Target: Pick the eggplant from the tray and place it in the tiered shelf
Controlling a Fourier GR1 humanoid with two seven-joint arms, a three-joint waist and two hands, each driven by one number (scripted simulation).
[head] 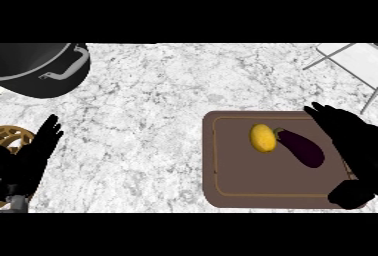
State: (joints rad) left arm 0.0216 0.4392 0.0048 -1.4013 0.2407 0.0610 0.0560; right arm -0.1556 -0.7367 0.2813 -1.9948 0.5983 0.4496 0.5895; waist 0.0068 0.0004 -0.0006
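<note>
Clearly poised for a sideways grasp: right black hand [345,145] over the right edge of the brown rectangular tray [221,160], fingers straight and spread, thumb low near the tray's front corner, holding nothing. Just left of that palm, near but apart, the dark purple elongated eggplant [301,148], lying slantwise on the tray, stem end touching a yellow oval lemon [262,138] (likely in the way). Left black hand [33,152] resting open at the left edge. White wire-framed tiered shelf [347,57] well apart, top right.

Even, bright light is covering the marble surface [170,100]. No glare is showing. Both black hands are reading as flat silhouettes. Cast shadows are barely registering.
</note>
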